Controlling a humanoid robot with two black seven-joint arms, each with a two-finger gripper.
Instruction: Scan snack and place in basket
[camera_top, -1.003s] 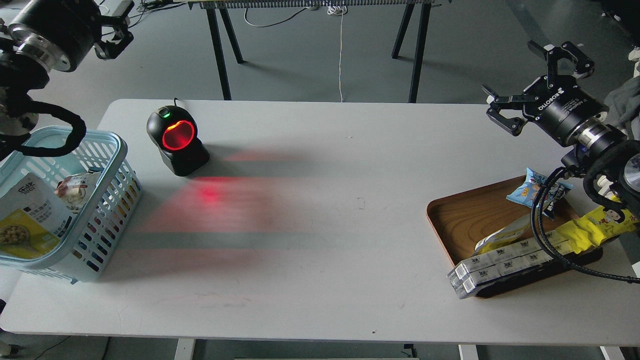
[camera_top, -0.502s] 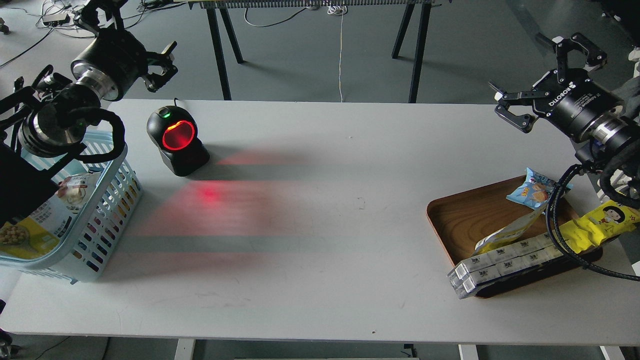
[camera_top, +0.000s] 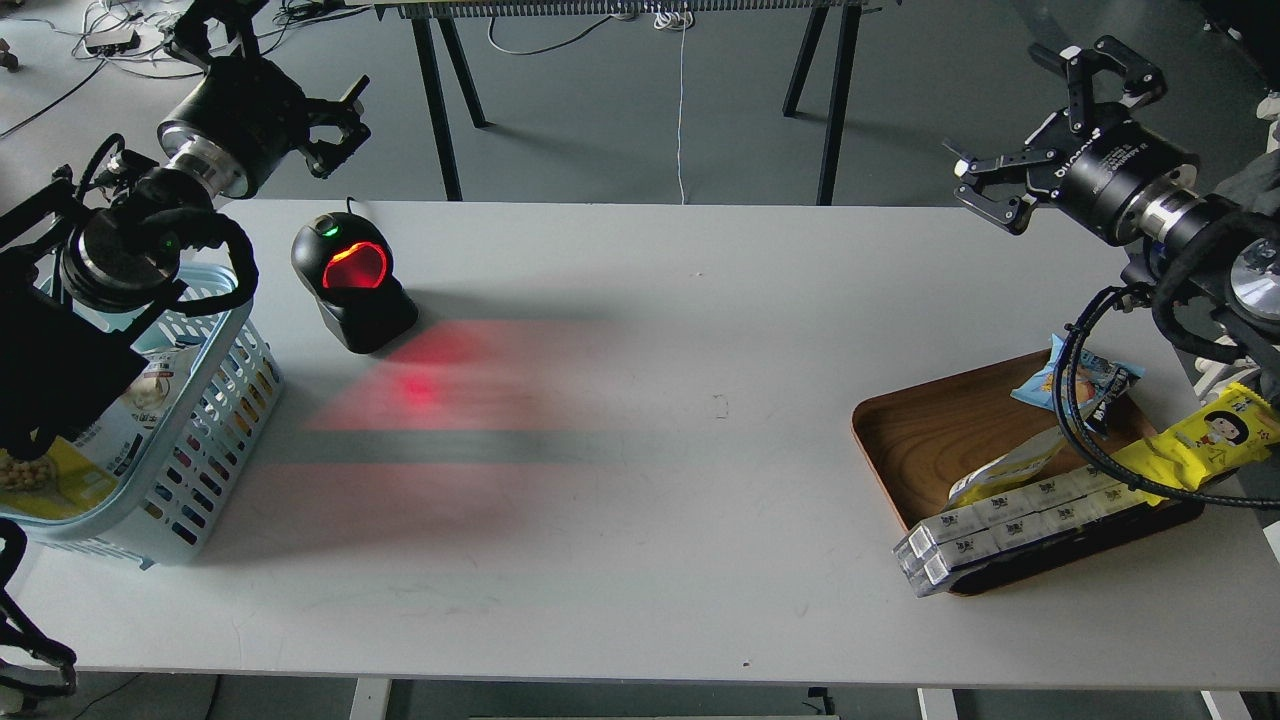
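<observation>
The snack is lying inside the basket at the counter's left end, partly hidden by the left arm. The left claw is hanging well above and behind the basket, fingers apart, gripping nothing. The right claw is hovering far across the counter, fingers spread, above the wooden tray.

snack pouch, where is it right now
In the head view the snack lies inside the light blue basket at the table's left end, partly hidden by the left arm, left of the scanner.
</observation>
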